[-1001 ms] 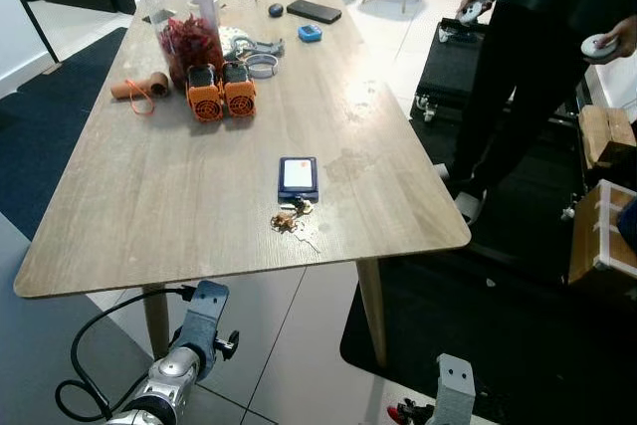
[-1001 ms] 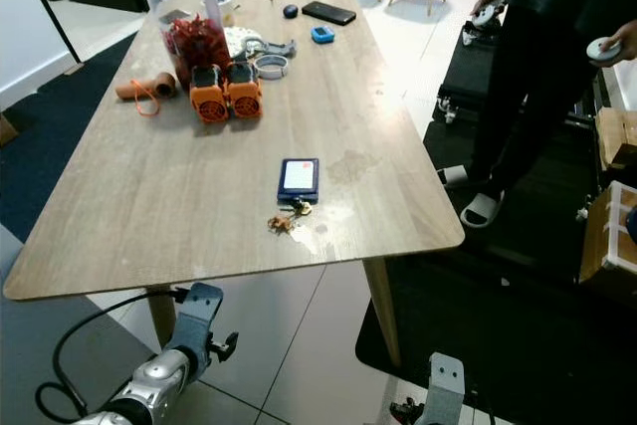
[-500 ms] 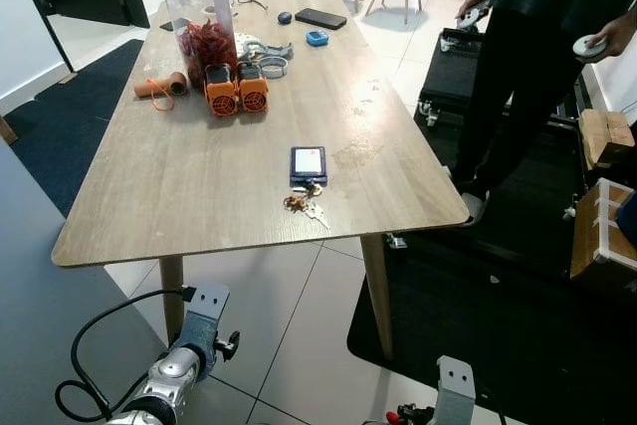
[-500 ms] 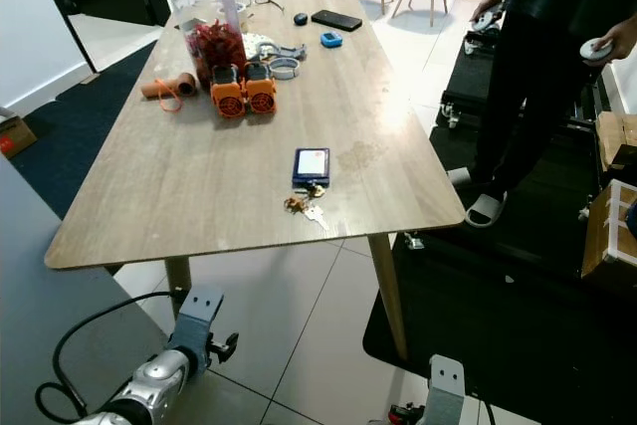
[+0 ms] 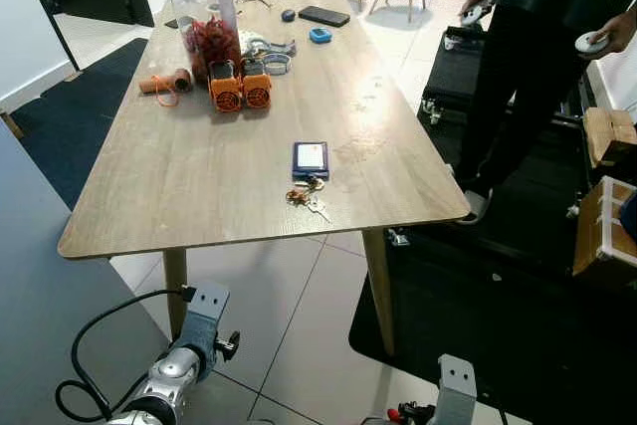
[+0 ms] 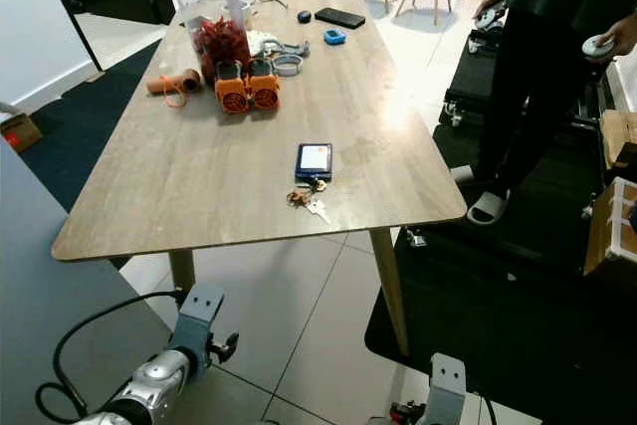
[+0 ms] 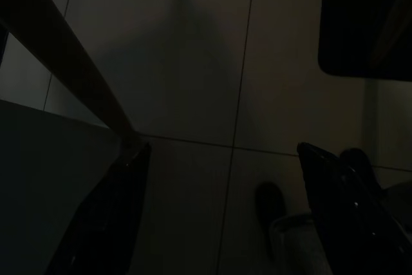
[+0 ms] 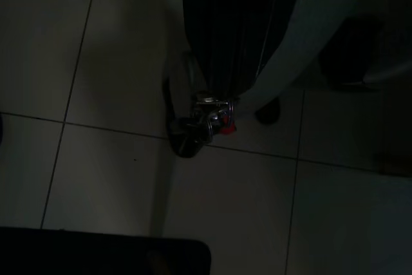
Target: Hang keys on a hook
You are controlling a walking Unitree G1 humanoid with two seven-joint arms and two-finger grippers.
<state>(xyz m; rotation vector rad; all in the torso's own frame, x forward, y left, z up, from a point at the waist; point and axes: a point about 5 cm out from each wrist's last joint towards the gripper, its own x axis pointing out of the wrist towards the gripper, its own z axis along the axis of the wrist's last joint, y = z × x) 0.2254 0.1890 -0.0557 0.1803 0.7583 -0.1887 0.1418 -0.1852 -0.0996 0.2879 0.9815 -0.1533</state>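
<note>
keys: small bunch (image 5: 308, 202) lying flat on the wooden bench (image 5: 179, 176), near the front edge, nothing holding it
card thing: little dark-blue case with a white face (image 5: 311, 158), just behind the keys, pretty much touching them
jar: big clear one with a red lid (image 5: 200, 4) at the far left end of the bench, red stuff inside
orange bits: 2 orange gadgets (image 5: 242, 93) side by side right in front of the jar
far end: brown roll with an orange cord (image 5: 165, 81), a black phone (image 5: 323, 16) and some small clutter that's too tiny to call
left claw: (image 7: 222, 217) hangs low by the floor beside a bench leg (image 7: 67, 62), its 2 black fingers (image 7: 106, 220) spread wide apart, holding nothing
left arm: silver wrist with a black cable (image 5: 184, 360) down at the bottom of the eye views, below the bench edge
right claw: wrist view is very dark, can't tell how the fingers stand; right arm (image 5: 453, 400) just hangs idle over the tiles
person: standing to the right of the bench in dark clothes (image 5: 528, 57), a white object (image 5: 589, 43) in each hand
floor: pale tiles (image 5: 289, 306), dark mat (image 5: 468, 316) on the right
</note>
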